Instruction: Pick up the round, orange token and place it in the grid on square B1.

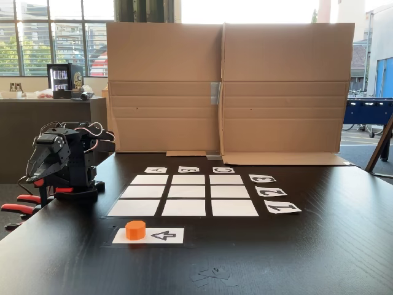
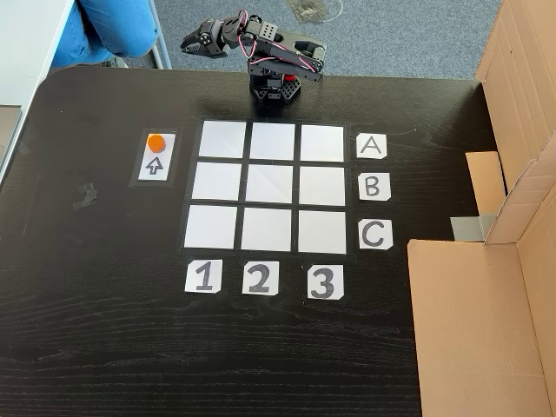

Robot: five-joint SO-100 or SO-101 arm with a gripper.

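Arm folded, jaws together.

White label cards beside the grid read A, B, C and 1, 2, 3.

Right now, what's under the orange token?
The orange token sits on one end of the white arrow card, beside the printed arrow. The card area beneath the token is hidden.

orange token | white grid | black table | brown cardboard
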